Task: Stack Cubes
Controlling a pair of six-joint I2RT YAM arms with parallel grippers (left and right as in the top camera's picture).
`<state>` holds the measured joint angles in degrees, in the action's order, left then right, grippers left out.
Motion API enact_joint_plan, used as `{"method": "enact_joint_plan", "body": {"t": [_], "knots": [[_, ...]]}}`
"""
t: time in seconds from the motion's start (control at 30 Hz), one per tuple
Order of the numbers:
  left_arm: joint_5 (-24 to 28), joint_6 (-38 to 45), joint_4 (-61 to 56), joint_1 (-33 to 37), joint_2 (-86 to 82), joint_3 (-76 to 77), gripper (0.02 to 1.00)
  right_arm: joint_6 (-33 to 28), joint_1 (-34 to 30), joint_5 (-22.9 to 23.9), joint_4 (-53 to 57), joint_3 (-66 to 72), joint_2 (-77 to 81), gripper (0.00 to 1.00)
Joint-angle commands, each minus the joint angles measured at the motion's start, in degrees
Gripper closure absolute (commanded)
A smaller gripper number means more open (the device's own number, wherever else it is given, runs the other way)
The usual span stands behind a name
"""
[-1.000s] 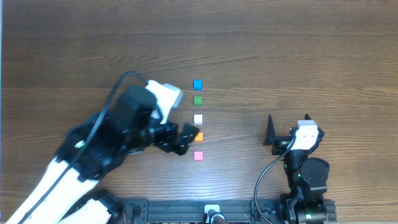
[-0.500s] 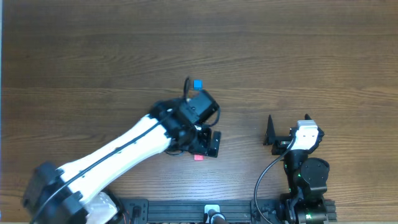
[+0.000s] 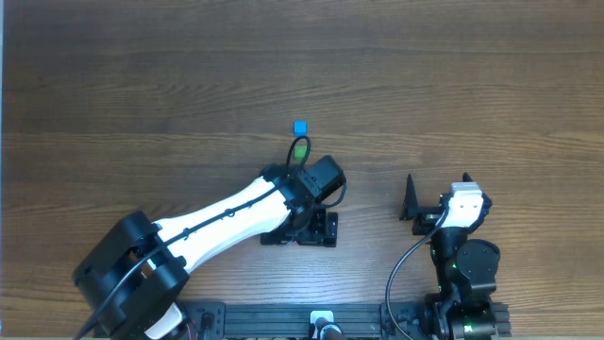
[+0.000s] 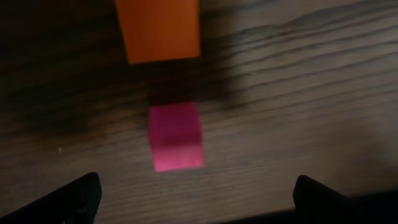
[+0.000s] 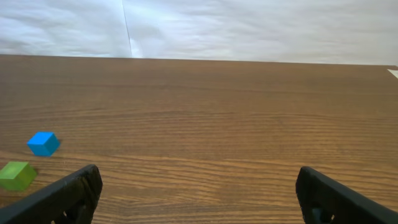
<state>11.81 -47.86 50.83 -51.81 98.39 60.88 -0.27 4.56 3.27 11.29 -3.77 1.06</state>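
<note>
Left gripper (image 4: 198, 194) is positioned low over the table (image 4: 311, 93), fingers spread wide, nothing gripped. Pink cube (image 4: 176, 137) is seen on the table just ahead of the fingertips. Orange cube (image 4: 158, 28) lies just beyond it, not touching. Blue cube (image 3: 300, 127) and green cube (image 5: 17, 175) lie farther up the row. Right gripper (image 5: 199, 202) is parked at the right, spread, empty.

Five cubes were counted on the bench (image 3: 472, 76): a blue cube (image 3: 300, 127), green cube (image 5: 17, 175), white cube, orange cube (image 4: 158, 28) and pink cube (image 4: 176, 137). Two arms were seen, a left arm (image 3: 226, 212) and a right arm (image 3: 460, 255).
</note>
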Motion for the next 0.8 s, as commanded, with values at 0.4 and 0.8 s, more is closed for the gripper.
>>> {"method": "enact_joint_plan", "body": {"t": [0.4, 0.8], "knots": [[-4.07, -0.37, -2.47, -0.59, 3.08, -2.71, 0.018, -0.2, 0.35, -0.63, 0.13, 0.35, -0.28, 0.009], [-4.46, 0.9, -3.1, -1.25, 3.72, -2.71, 0.139, -0.2, 0.35, -0.63, 0.11, 0.35, -0.28, 0.007]]}}
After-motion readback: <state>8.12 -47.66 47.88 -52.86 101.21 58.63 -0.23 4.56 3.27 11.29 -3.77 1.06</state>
